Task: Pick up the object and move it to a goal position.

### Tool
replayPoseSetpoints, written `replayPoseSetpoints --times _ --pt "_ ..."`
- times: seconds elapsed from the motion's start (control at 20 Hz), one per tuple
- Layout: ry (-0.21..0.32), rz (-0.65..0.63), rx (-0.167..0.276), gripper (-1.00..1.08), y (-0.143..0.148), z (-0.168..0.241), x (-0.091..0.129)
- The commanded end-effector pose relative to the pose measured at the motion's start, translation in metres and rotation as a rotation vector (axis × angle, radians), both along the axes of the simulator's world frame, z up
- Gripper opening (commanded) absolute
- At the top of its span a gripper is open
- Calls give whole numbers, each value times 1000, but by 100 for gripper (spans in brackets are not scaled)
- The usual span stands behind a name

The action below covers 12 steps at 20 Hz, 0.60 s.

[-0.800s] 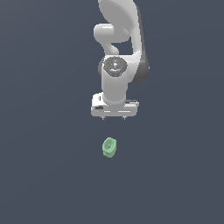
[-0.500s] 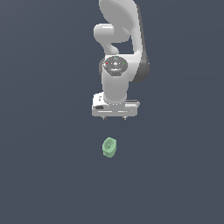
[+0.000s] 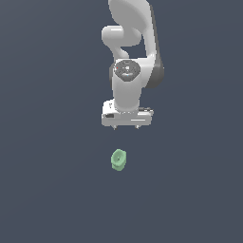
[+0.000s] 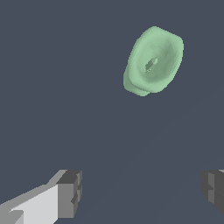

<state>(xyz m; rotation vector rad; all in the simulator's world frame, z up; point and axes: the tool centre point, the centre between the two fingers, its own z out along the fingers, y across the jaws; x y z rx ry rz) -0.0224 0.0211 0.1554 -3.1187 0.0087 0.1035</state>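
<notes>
Object (image 3: pixel 118 160) lies outside the spread jaws (hollow end visible); untouched.

Glossy white rounded arm (image 3: pixel 128 90), dark joint bands, grey-tipped claw (image 3: pixel 126 127)

**Flat, even render light**

Both views of my workspace are evenly lit and sharp, free of blur, glare and edge distortion. The dark slate ground is uniform and carries no cast shadows. My arm (image 3: pixel 128 85) reads bright white, shading to grey on the exterior view's right. The object (image 4: pixel 153 60) shows soft shading inside its hollow.
</notes>
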Motion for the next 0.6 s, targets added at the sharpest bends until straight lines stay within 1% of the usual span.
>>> replayPoseSetpoints --times 0.0,0.25,0.55 --pt "0 -1 0 100 0 0 0" --pt "-4 -26 -1 100 -2 -2 7" --pt "-13 -96 -6 100 -7 -10 27"
